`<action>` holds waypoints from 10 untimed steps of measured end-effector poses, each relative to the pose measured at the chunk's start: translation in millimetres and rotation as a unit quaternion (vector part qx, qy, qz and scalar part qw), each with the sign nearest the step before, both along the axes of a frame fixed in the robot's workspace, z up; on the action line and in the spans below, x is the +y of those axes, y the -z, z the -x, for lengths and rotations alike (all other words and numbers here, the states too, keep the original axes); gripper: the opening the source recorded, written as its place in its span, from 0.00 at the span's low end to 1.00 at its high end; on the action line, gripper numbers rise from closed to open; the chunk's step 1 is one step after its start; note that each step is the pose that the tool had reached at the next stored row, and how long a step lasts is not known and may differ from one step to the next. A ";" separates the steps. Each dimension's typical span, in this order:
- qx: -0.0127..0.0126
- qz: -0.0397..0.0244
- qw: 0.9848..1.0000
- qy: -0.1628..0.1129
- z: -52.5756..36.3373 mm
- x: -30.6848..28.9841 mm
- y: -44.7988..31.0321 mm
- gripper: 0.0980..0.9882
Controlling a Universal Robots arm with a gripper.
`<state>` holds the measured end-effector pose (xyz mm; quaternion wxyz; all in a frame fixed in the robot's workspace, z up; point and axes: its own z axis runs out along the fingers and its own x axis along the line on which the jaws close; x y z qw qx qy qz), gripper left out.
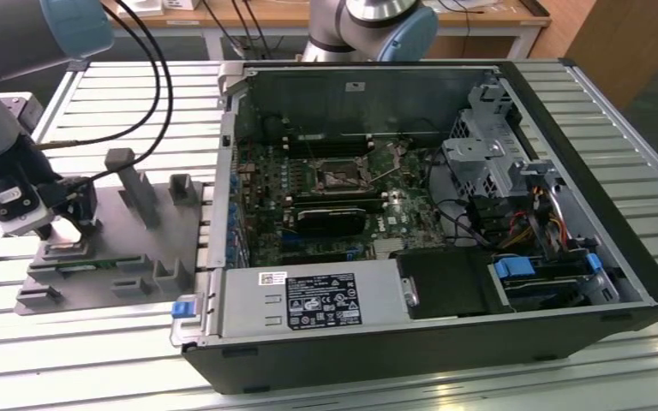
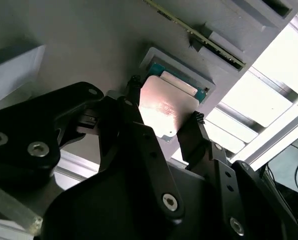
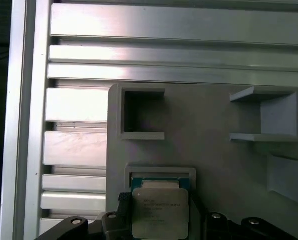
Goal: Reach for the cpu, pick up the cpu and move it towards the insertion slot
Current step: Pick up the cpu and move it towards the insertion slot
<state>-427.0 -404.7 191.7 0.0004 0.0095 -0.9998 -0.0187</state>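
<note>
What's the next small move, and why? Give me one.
Probably lift straight up a little. The gripper looks shut on the cpu at its recess in the grey tray, whose upright posts stand towards the insertion slot, so height first seems safer than going sideways.

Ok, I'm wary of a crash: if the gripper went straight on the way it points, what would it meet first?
Most likely the grey tray: the gripper points down at it with the cpu between its fingers, so the cpu would touch the tray's recess first. Depth is unclear.
</note>
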 end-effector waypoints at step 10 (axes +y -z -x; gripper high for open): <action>0.000 -0.002 1.000 0.000 0.0 0.0 -17.2 0.50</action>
